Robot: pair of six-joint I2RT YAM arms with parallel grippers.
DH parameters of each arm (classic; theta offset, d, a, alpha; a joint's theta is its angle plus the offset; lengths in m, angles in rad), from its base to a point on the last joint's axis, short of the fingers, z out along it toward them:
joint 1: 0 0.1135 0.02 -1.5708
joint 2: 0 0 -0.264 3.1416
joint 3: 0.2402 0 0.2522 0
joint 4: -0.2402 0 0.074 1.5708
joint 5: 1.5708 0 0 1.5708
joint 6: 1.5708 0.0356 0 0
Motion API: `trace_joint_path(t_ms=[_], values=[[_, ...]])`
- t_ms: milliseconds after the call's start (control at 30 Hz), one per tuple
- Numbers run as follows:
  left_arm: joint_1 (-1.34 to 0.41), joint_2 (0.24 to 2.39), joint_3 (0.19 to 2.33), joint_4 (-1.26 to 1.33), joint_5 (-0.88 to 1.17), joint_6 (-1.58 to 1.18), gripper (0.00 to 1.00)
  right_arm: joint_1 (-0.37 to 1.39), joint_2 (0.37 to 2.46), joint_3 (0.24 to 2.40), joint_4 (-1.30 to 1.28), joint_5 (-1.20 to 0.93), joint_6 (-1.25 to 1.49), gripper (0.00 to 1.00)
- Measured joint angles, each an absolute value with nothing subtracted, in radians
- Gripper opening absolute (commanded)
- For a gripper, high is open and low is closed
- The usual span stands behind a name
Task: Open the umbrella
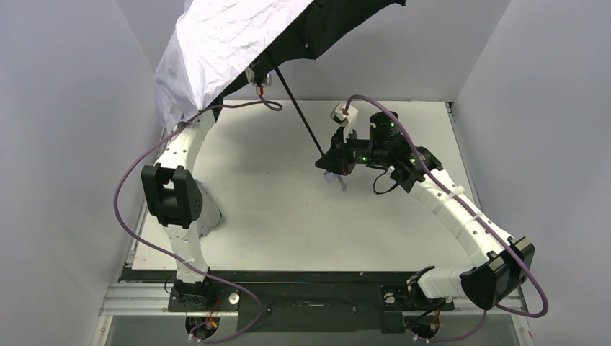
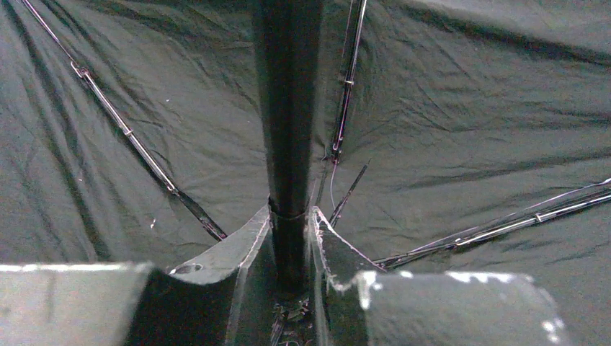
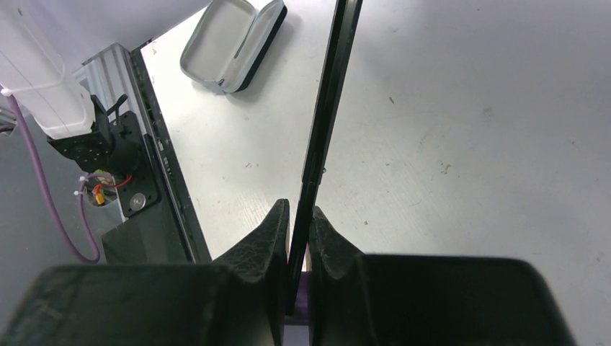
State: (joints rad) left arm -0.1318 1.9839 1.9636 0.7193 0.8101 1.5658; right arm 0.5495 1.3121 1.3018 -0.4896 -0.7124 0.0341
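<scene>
The umbrella is spread open high at the back left, with the pale canopy on top and the black side underneath. Its thin black shaft slants down to the right. My left gripper is up under the canopy, shut on the thick upper part of the shaft; in the left wrist view the gripper has the black canopy lining and ribs all around it. My right gripper is shut on the shaft's lower end, just above the pale handle; it also shows in the right wrist view.
An open grey glasses case lies on the white table near the left arm's base. Grey walls stand close on the left, back and right. The black base rail runs along the near edge.
</scene>
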Motion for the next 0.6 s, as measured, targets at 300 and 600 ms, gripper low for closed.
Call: trace_joint_path(t_ms=[300,600], values=[[-0.131,2.009,2.004,0.741,0.839,1.561,0.18,0.587,1.319,1.296,-0.475,-0.693,0.035,0.0],[-0.113,2.008,1.995,0.773,0.848,1.526,0.2,0.628,1.394,1.326,-0.474,-0.683,0.001,0.0]])
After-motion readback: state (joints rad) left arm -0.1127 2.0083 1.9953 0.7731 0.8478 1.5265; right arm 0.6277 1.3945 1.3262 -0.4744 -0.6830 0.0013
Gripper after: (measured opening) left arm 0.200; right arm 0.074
